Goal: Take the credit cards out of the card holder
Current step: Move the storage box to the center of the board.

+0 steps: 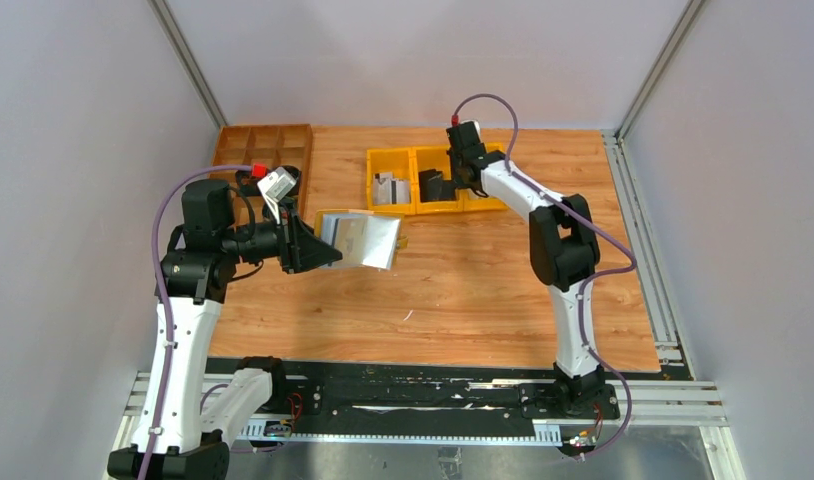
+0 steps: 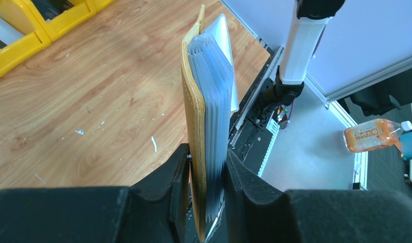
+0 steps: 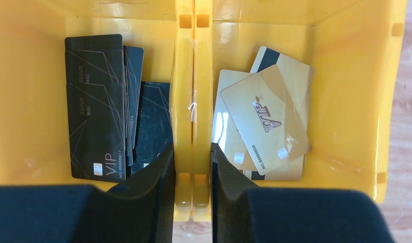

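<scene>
The left claw [image 2: 206,167] is clenched on the card holder [image 2: 195,106], aloft on the near side of the yellow bins [image 3: 345,76]. The right claw [image 3: 190,162] grips their shared wall, credit cards [image 3: 267,121] below. Hazard: pinched pleats may trap cards, and a pull may twist the holder loose.

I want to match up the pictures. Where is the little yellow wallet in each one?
Top external: the card holder is left of centre, held in the left gripper.
Left wrist: in the middle, clamped upright.
Right wrist: not in it.
Shared landmark: the yellow bins, at the back of the table from above, at the top left of the left wrist view, and filling the right wrist view.
</scene>
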